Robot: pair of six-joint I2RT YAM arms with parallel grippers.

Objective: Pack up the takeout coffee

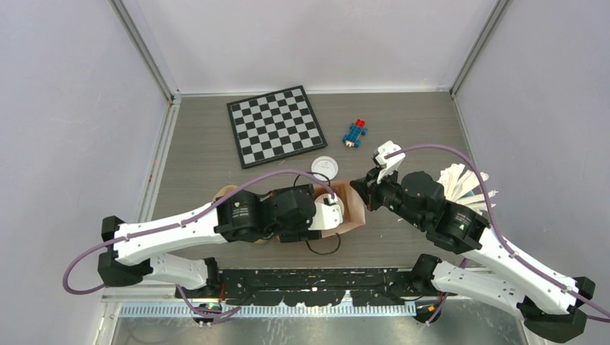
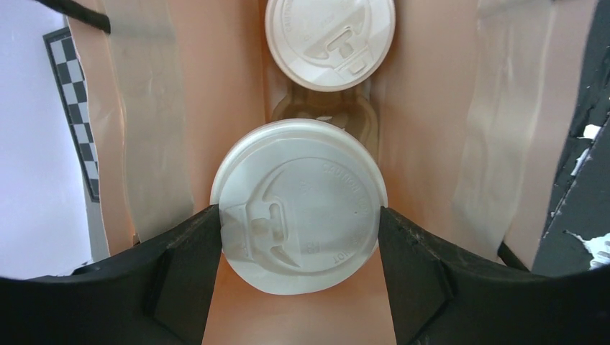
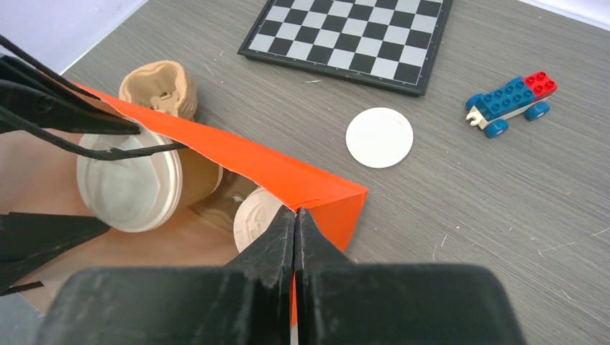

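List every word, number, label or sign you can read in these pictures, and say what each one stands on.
Nothing reads with certainty.
Near cup lid: raised lettering curving along its edge, too faint to read.
Far cup lid: raised marks, too blurred to read.
Small round sticker on the left arm: too small to read.
Chessboard, toy car, paper bag: no text visible.

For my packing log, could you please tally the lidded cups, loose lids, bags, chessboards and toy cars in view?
Lidded coffee cups: 2
Loose white lid: 1
Paper bag: 1
Chessboard: 1
Toy car: 1
Total: 6
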